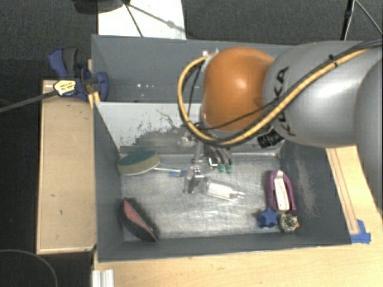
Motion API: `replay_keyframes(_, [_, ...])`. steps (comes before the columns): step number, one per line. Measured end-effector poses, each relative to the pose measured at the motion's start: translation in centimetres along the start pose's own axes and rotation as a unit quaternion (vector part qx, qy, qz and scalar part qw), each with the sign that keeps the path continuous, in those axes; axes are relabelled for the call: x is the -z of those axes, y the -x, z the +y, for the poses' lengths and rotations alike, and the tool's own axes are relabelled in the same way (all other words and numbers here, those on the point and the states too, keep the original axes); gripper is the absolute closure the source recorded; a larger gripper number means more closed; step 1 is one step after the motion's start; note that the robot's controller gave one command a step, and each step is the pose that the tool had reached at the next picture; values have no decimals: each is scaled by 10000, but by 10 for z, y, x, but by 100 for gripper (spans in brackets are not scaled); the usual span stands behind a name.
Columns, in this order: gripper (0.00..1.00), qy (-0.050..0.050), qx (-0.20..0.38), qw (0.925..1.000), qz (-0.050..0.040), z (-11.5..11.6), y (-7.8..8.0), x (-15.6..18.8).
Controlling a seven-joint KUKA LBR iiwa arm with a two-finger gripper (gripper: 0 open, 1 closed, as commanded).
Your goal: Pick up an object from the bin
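Six loose things counted on the floor of the grey metal bin (114, 136), one of each kind. For writing, only the black letters "KUKA" can be read, running sideways on the smooth silver shell of the arm (323, 94). A glossy orange dome (233, 88) caps the wrist, and yellow and black cables loop around it.

Down below, the gripper (191, 185) hangs low over the middle of the bin, a thin metal claw close to the scratched floor. Released or clenched? I cannot tell from this angle, and nothing shows as grasped.

Just beside it on the right lies a clear-and-white plastic piece (222, 191), small and oblong, flat on the floor. It's the nearest thing to the claw. On the left sits an oval scrubbing pad (139, 161), dark green on top and beige underneath, with a thin blue handle (169, 172) pointing toward the gripper.

Over at the right wall there's a purple case with a white strip (280, 190) lying lengthwise. Below it is a small knobbly blue piece (267, 218), and touching that is a dark round bit (289, 222). In the near-left corner, a black pouch with a pink face (138, 219) leans tilted, well apart from the claw.
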State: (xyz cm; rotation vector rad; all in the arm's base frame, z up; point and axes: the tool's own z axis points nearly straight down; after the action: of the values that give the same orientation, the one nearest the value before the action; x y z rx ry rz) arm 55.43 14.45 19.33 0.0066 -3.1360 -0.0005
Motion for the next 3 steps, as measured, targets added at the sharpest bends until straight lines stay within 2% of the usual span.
replay_keyframes(1, [0,18,-418,9991,-66,-14,36,-122])
replay_keyframes(2, [100,25,-443,9989,-122,-14,38,-118])
replay_keyframes(3, [100,13,-166,9998,-80,0,37,5])
